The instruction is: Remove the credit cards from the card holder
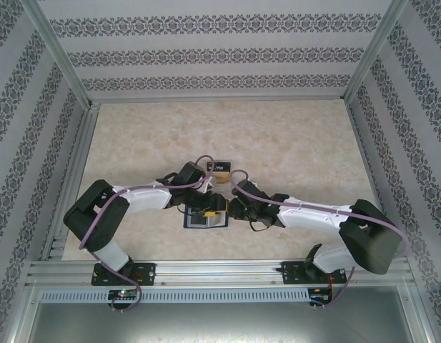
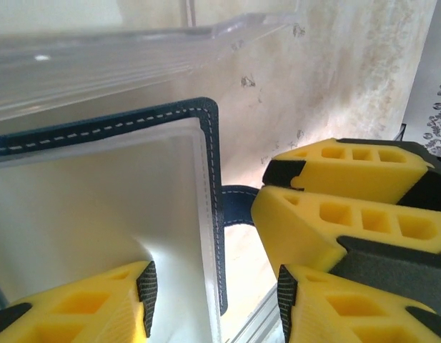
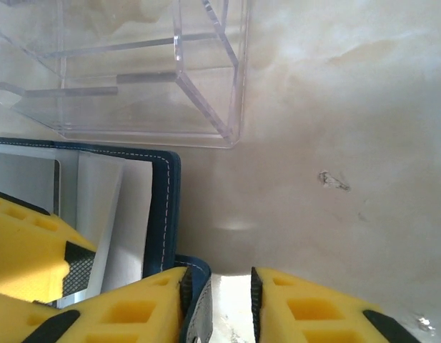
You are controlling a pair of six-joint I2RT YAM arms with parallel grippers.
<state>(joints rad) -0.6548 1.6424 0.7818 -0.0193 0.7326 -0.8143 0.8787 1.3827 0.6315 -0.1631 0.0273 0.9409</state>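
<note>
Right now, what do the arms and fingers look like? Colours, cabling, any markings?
The left arm and right arm both have white links between bulky black joint housings, on black base plates. A lilac cable runs along each. The fingers are yellow blocks with rectangular cut-outs, black cross-hatched pads and black mounts. No readable markings.

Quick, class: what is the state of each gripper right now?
Left gripper: open, jaws straddling the card holder's edge.
Right gripper: jaws narrow around the card holder's side tab; whether it is clamped cannot be told.
</note>
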